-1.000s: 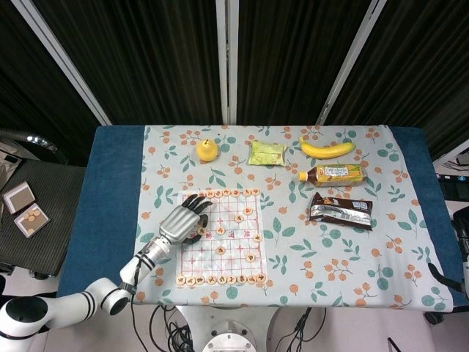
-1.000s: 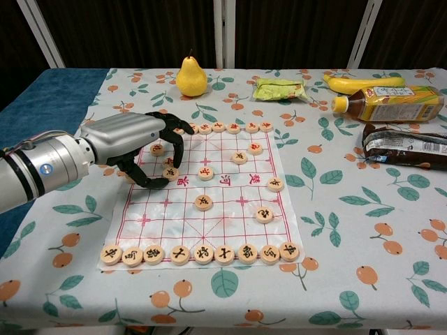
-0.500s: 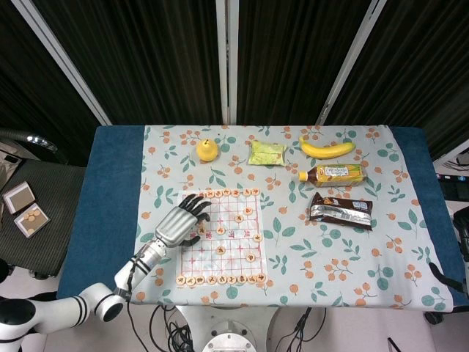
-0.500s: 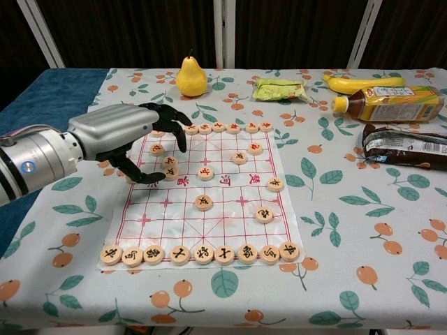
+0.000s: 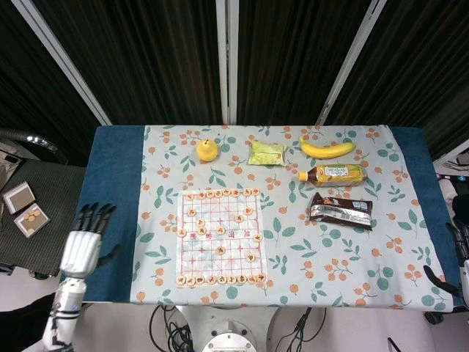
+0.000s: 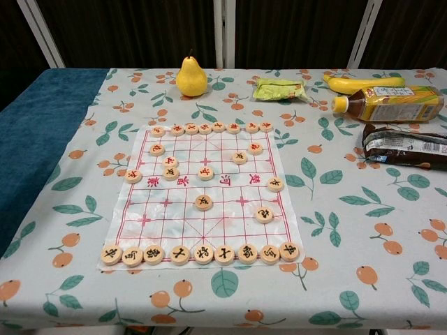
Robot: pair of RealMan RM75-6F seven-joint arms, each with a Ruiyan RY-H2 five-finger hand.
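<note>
I see the worktop point(image 5: 117, 191) under a blue cloth with a floral cover point(image 5: 410, 249) over it. The chess mat point(image 5: 220, 236) lies near the front edge, wooden pieces point(image 6: 203, 202) on its grid, one piece point(image 6: 133, 176) at its left border. Behind: pear point(image 5: 207, 149), green packet point(image 5: 266, 152), banana point(image 5: 327, 148), tea bottle point(image 5: 333, 174), brown wrapper point(image 5: 341, 210). My left hand point(image 5: 82, 246) is above the blue cloth at the worktop's left side, fingers spread, holding nothing. My right hand point(image 5: 460, 253) barely shows at the right border; I cannot tell its state. Dark curtains point(image 5: 146, 59) behind.
</note>
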